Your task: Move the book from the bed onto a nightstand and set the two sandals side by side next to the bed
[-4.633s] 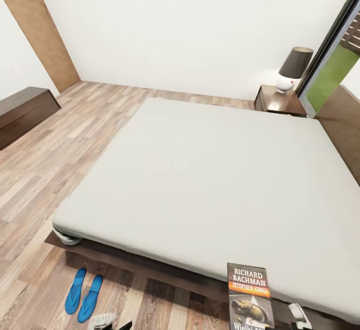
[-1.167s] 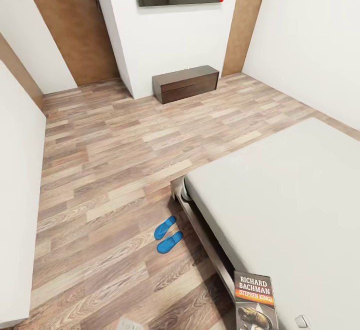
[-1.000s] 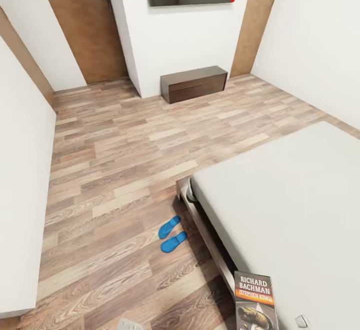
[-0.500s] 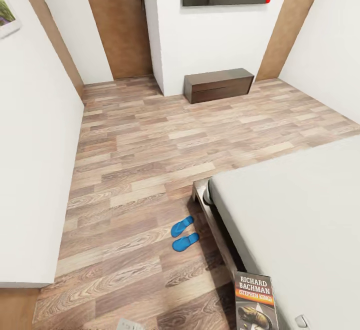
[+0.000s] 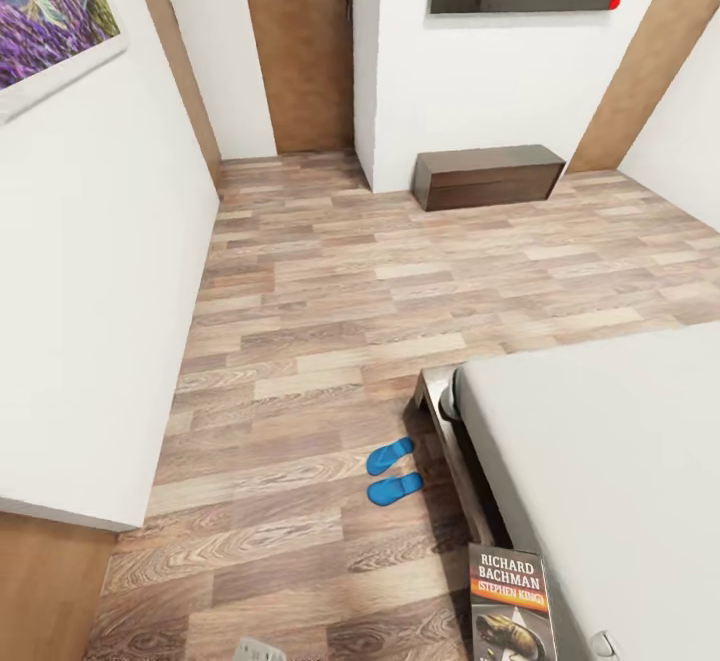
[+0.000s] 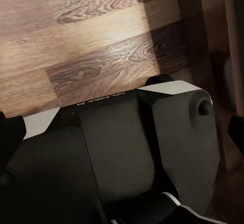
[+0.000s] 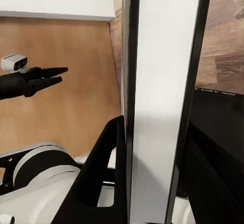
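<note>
Ahead, open floor (image 5: pixel 330 281) between sandals (image 5: pixel 393 473) and low cabinet (image 5: pixel 489 177).

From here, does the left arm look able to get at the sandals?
Probably not yet. The sandals lie on the floor beside the bed, well ahead of the robot; nothing blocks them, but it would likely need to drive closer.

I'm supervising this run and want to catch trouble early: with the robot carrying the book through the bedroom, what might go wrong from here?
1. The book is pinched edge-on between the right gripper's fingers in the right wrist view; being thin, it might slip or twist while the base turns.
2. The sandals lie on the floor close to the bed corner; a wheeled pass there might knock them apart.
3. The low dark cabinet by the far wall is a long drive away, giving more time for a slip.
</note>
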Motion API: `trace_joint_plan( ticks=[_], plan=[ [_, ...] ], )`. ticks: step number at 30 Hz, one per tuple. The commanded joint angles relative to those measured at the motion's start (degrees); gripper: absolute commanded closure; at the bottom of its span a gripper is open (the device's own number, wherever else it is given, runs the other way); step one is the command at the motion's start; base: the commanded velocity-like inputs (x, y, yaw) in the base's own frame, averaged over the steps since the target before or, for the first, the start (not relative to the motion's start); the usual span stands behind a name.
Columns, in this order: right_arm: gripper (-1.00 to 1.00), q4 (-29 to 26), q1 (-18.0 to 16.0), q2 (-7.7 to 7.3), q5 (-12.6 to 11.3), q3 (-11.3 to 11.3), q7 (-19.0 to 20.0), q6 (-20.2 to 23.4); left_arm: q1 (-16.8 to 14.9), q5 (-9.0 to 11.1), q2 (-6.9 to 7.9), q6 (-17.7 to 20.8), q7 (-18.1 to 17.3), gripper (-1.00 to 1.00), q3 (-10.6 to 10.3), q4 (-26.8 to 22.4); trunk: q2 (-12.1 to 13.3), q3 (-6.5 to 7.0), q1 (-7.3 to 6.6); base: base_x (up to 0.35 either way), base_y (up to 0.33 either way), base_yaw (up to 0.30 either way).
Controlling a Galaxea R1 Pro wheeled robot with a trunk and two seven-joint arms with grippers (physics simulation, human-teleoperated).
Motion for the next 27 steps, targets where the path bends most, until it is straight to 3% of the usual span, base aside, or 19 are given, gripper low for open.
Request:
trace_joint_plan(
  ticks=[1, 27],
  plan=[
    [1.0, 0.0, 0.0, -0.05, -0.6, 0.4, 0.3, 0.7, 0.0, -0.1, 0.03, 0.2, -0.1, -1.0, -0.1, -0.1, -0.1, -0.07, 0.02, 0.0, 0.0, 0.292],
    [1.0, 0.0, 0.0, -0.05, -0.6, 0.4, 0.2, 0.7, 0.0, 0.0, 0.03, 0.2, -0.1, -1.0, -0.1, -0.1, -0.1, -0.07, 0.02, 0.0, 0.0, 0.292]
  ],
)
